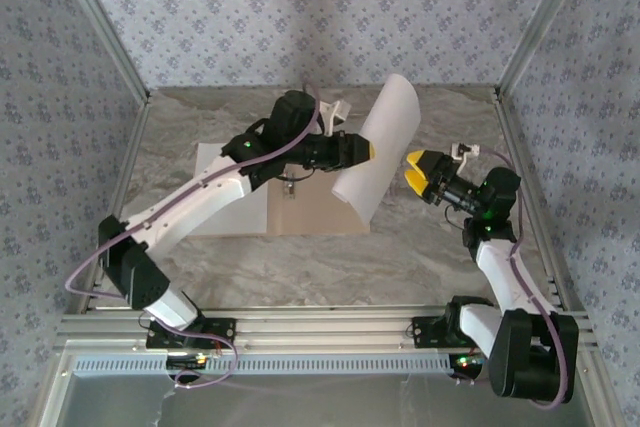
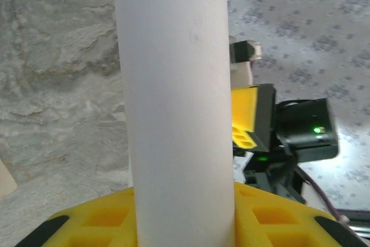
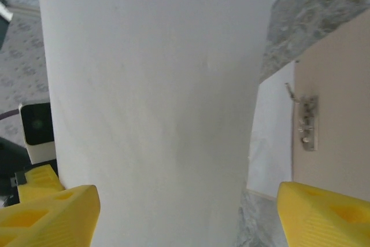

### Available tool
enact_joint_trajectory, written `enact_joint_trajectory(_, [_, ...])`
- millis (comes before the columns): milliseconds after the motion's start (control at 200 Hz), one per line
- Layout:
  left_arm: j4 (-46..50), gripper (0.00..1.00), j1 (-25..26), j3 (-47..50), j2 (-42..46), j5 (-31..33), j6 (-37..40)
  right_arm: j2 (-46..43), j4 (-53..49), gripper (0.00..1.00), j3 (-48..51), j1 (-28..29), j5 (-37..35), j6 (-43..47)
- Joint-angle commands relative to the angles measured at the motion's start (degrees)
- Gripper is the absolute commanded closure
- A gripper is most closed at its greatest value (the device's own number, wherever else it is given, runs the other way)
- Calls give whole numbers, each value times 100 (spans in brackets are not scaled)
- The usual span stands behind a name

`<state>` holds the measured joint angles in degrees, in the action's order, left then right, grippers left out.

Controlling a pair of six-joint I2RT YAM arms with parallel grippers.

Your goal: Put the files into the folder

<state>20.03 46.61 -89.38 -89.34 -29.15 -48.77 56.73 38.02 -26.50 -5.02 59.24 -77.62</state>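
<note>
Your left pincer (image 1: 367,150) was closed narrow on a curled white sheet (image 1: 385,137), gripping it at its left edge. The sheet stood up off the table (image 1: 400,257), bowed into a half-tube that leaned toward the far right. In the left wrist view it rose straight up between the yellow fingers (image 2: 87,224).

Your right pincer (image 1: 413,173) hung just right of that sheet, apart from it. Its jaws stood wide and pointed at the paper with nothing between them.

The folder (image 1: 320,215) lay open and flat on the table near the centre, under the left arm, with the lifted sheet's lower edge over its right end. Its metal clip (image 3: 306,122) showed on the pale inner face. A second white sheet (image 1: 215,207) lay flat, touching the folder's left side.
</note>
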Motion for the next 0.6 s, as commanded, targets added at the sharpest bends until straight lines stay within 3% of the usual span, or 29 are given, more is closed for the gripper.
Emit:
enact_joint_trajectory(0, [36,65,-3,-75,401,-272,159,-246,793,14,-177,101,57,-165])
enact_joint_trajectory(345, [-237,68,-80,214,737,-149,-189,-386,1021,10,-148,456,-233,-145])
enact_joint_trajectory(595, [-831,68,-119,512,908,-33,-676,-296,1989,10,1,634,-482,-572])
